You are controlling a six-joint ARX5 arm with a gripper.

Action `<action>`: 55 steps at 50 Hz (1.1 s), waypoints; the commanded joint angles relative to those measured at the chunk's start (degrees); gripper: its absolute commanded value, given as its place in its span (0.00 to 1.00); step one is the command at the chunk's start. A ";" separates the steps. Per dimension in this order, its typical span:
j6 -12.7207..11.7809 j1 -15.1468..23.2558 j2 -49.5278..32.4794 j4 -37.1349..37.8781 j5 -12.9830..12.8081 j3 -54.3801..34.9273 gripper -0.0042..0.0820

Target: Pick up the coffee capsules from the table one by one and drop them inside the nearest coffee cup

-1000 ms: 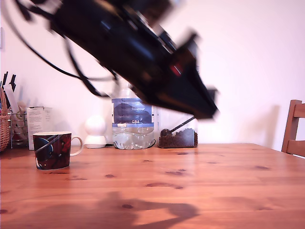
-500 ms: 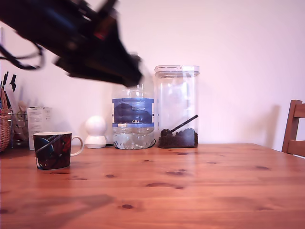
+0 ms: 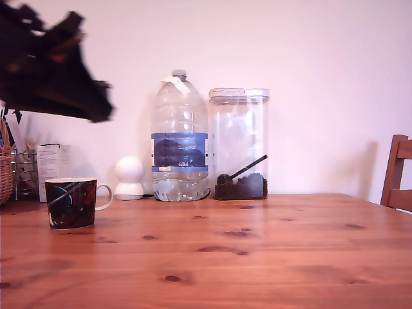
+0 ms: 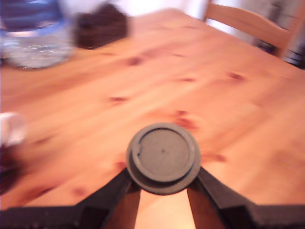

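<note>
A coffee capsule (image 4: 163, 157) shows its round grey flat face in the wrist view, clamped between the two black fingers (image 4: 116, 188) of my gripper (image 4: 163, 183) above the wooden table. In the exterior view my arm (image 3: 48, 74) is a dark blur high at the left, above and slightly in front of the coffee cup (image 3: 71, 203). The cup is a dark mug with a red-and-blue print and white handle, standing on the table at the exterior view's left. Its blurred white handle (image 4: 10, 129) and dark side appear at the wrist view's edge.
A large water bottle (image 3: 179, 138) and a clear canister (image 3: 239, 145) with a scoop stand at the back of the table (image 3: 257, 257). A white round object (image 3: 129, 177), a carton (image 3: 51, 168) and a basket (image 3: 6, 170) sit behind the cup. A wooden chair (image 3: 398, 174) stands at the right edge.
My arm has swept from the middle of the exterior view to its upper left, ending above the cup. Its shadow on the table can no longer be seen.
</note>
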 commanded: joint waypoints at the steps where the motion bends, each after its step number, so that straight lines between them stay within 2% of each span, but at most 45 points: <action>1: -0.15 1.62 -1.77 -0.46 -0.63 -1.90 0.10; 15: -0.09 10.64 -8.09 -5.92 -2.27 -3.39 0.10; 29: -0.11 19.37 -9.29 -6.47 -2.43 -3.39 0.10; 39: -0.11 20.35 -6.05 -2.43 -1.68 -3.06 0.10; 47: -0.11 20.35 0.09 -1.97 -0.42 -0.57 0.10; 55: 0.07 20.37 6.40 -1.86 -0.42 3.23 0.10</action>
